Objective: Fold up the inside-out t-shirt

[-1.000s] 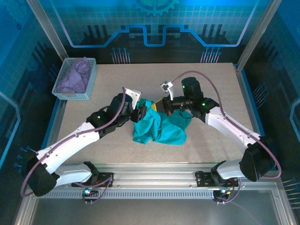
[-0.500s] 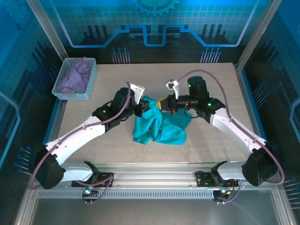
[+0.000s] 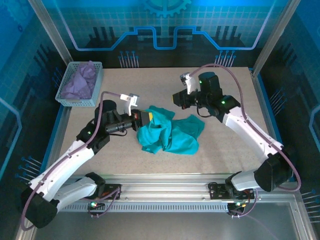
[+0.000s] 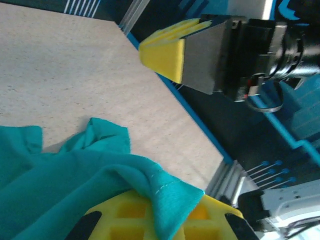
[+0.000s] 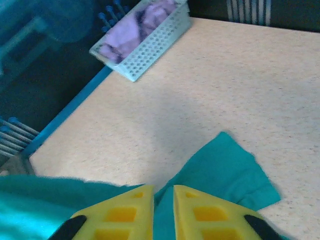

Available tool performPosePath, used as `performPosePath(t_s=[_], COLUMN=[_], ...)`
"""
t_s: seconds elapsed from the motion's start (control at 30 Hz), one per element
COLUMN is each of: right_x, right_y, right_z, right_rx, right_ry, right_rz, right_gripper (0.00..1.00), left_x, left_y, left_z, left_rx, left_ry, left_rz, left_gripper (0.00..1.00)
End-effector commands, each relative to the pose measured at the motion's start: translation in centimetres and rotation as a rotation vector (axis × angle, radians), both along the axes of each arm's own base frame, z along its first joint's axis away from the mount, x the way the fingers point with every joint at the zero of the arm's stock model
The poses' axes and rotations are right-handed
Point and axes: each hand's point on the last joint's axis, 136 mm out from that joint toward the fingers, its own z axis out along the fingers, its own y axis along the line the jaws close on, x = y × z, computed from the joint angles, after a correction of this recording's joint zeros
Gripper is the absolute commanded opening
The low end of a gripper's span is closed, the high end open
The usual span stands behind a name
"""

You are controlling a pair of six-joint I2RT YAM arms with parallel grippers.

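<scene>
Speckled beige counter (image 3: 150, 82) inside a blue-lit enclosure with aluminium posts. At centre, one teal t-shirt (image 3: 172, 135), crumpled in a loose heap, one flap spread toward the right. Left hand (image 3: 145, 118) clenched on the heap's left edge, teal hem draped over a yellow finger (image 4: 120, 220) in the left wrist view. Right hand (image 3: 181, 98) just beyond the shirt's far edge, released, yellow fingers (image 5: 120, 217) parted by a narrow slit, teal cloth seen below. At the far-left corner, well apart from the shirt, one light blue perforated basket (image 3: 75, 102) holding one lavender cloth (image 3: 80, 82). Two white arms in all, angled in from either side.
</scene>
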Motion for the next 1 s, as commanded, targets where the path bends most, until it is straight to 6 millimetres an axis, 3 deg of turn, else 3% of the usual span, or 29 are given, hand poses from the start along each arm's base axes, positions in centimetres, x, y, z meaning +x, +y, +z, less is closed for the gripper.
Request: performPosePath(t_s=[0.0, 0.07, 0.2, 0.3, 0.4, 0.63, 0.77, 0.83, 0.97], right_x=[0.3, -2.2, -10.1, -12.8, -12.5, -10.4, -9.9, -9.5, -9.1], right_y=[-2.5, -2.6, 0.5, 2.7, 5.2, 8.1, 8.3, 8.3, 7.8], right_z=[-1.9, -1.5, -1.6, -2.4, -3.4, -4.8, -5.8, -5.3, -6.0], right_rx=[-0.215, -0.265, -0.179, -0.003, 0.183, 0.390, 0.419, 0.454, 0.445], right_ry=[0.019, -0.044, -0.109, -0.028, 0.103, 0.272, 0.325, 0.313, 0.326], right_rz=[-0.155, -0.106, 0.131, 0.196, 0.182, 0.088, 0.036, 0.024, -0.028], right_gripper=[0.30, 0.36, 0.47, 0.50, 0.52, 0.58, 0.63, 0.66, 0.64], left_x=[0.1, 0.8, 1.6, 1.9, 1.7, 1.6, 1.5, 1.4, 1.3], left_y=[-0.3, 0.1, 1.4, 1.6, 1.3, 1.5, 1.6, 1.6, 1.7], left_z=[3.2, 2.5, 0.8, 0.4, 0.4, 0.1, 0.1, -0.2, -0.3], left_rx=[-0.235, -0.215, -0.051, -0.015, -0.008, 0.016, 0.026, 0.034, 0.036], left_ry=[0.080, 0.131, 0.157, 0.165, 0.164, 0.154, 0.142, 0.145, 0.143], left_rz=[0.005, 0.068, 0.209, 0.240, 0.233, 0.242, 0.240, 0.240, 0.241], left_gripper=[0.00, 0.00, 0.00, 0.00, 0.00, 0.00, 0.00, 0.00, 0.00])
